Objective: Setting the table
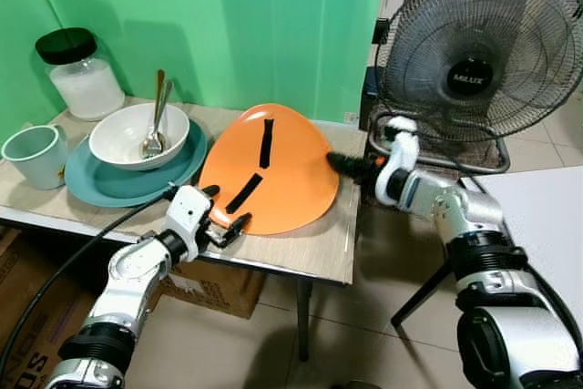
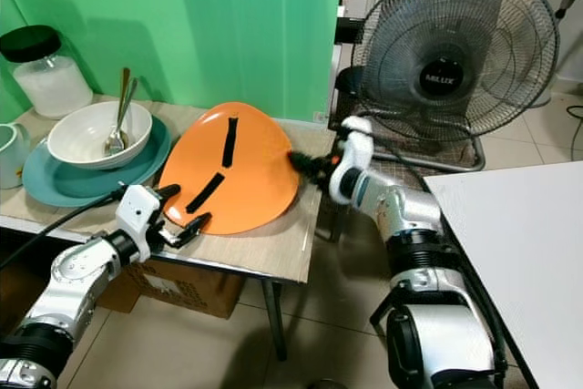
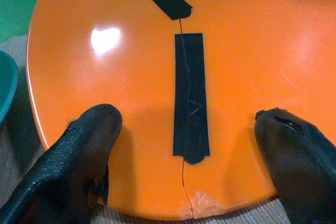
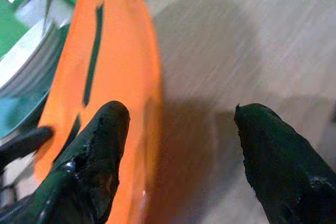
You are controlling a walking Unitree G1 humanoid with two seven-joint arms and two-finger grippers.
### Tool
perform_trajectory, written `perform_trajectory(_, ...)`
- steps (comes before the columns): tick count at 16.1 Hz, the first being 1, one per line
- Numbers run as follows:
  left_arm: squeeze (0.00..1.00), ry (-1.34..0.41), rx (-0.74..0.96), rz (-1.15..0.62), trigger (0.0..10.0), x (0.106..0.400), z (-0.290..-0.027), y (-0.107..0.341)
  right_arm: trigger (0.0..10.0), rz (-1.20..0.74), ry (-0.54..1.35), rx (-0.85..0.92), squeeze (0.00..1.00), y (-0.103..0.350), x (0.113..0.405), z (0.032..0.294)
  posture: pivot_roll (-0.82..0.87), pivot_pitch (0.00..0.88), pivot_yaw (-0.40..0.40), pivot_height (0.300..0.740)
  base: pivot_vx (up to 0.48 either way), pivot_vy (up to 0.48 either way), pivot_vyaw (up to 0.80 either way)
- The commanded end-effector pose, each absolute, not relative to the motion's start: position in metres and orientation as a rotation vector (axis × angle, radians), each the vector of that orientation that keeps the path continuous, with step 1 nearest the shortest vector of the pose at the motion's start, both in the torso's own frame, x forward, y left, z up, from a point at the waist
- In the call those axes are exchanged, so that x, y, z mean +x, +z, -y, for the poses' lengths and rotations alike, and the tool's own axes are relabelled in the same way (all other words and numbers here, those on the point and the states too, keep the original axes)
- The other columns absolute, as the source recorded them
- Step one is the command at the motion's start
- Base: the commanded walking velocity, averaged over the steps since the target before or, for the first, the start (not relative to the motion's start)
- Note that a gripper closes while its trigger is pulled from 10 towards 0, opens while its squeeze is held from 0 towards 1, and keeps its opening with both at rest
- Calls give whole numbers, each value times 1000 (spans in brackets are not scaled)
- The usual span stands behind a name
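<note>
Plate between my two claws.
My left gripper (image 1: 221, 220), open, fronts the near rim of the plate (image 1: 273, 170); my right gripper (image 1: 339, 163), open, flanks its right edge.

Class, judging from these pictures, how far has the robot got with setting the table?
Done: white bowl with spoons sits on the teal plate, mug beside it. In hand: the taped orange plate stands tilted, left gripper open at its near rim, right gripper open at its right edge. Left: laying it flat.
</note>
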State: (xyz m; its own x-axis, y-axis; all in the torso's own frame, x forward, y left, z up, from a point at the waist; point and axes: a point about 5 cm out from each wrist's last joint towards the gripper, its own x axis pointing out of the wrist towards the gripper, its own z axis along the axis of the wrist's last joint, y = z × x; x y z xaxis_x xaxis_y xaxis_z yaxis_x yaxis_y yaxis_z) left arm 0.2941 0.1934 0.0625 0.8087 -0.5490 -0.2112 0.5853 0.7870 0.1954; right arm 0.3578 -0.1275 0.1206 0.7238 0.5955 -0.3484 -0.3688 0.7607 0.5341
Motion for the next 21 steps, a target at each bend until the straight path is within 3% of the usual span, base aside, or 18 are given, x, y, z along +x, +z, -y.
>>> perform_trajectory(1, 0, -629, 271, -276, 10000, 281, -195, 38, 10000, -550, 570, 451, 0, 118, 358, 123, -142, 14, 1, 740, 0, 0, 0)
perform_trajectory(4, 0, -627, 272, -268, 10000, 282, -194, 39, 10000, -571, 574, 480, 0, 113, 358, 115, -140, 14, -3, 740, 0, 0, 0)
perform_trajectory(5, 0, -624, 273, -264, 10000, 283, -194, 40, 8706, -583, 600, 550, 0, 115, 357, 108, -140, 15, -5, 740, 0, 0, 0)
perform_trajectory(6, 0, -623, 273, -263, 10000, 284, -194, 40, 3255, -593, 613, 580, 0, 115, 356, 105, -139, 15, -6, 740, 0, 0, 0)
perform_trajectory(7, 0, -623, 273, -263, 10000, 284, -194, 40, 3255, -593, 613, 580, 0, 115, 356, 105, -139, 15, -6, 740, 0, 0, 0)
perform_trajectory(8, 0, -621, 274, -259, 10000, 284, -194, 41, 0, -615, 657, 629, 0, 114, 353, 100, -138, 15, -7, 740, 0, 0, 0)
perform_trajectory(21, 0, -617, 279, -236, 10000, 293, -192, 48, 0, -678, 670, 635, 0, 104, 346, 92, -133, 9, -8, 740, 0, 0, 0)
